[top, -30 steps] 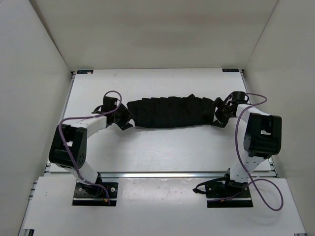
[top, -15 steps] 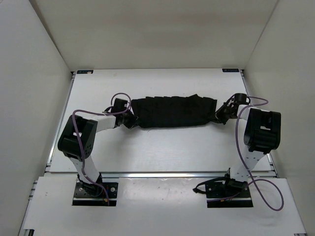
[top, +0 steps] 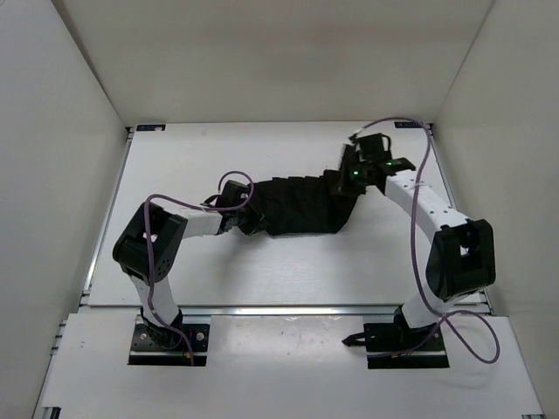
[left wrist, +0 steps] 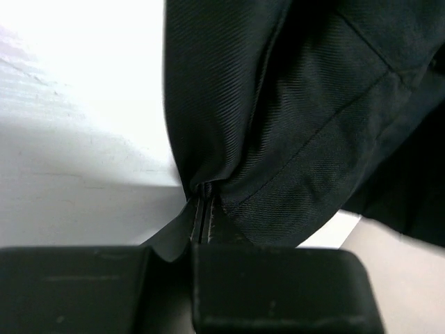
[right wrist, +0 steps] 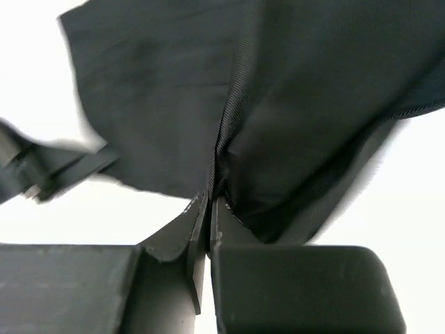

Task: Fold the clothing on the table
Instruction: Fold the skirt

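Observation:
The black clothing (top: pixel 301 205) lies bunched across the middle of the white table (top: pixel 262 262). My left gripper (top: pixel 251 218) is shut on its left end, low near the tabletop; in the left wrist view the fabric (left wrist: pixel 292 118) is pinched between the fingertips (left wrist: pixel 203 198). My right gripper (top: pixel 349 175) is shut on the right end and holds it lifted toward the back of the table. In the right wrist view the cloth (right wrist: pixel 278 97) hangs from the closed fingertips (right wrist: pixel 210 200).
White walls enclose the table on the left, back and right. A purple cable (top: pixel 415 205) loops along the right arm and another (top: pixel 175 202) along the left arm. Metal rails (top: pixel 288 308) edge the table's near side.
Both grippers closed on the garment's ends. The right gripper lifted its end and carried it left and toward the back; the left gripper moved right, so the garment is shorter and bunched.

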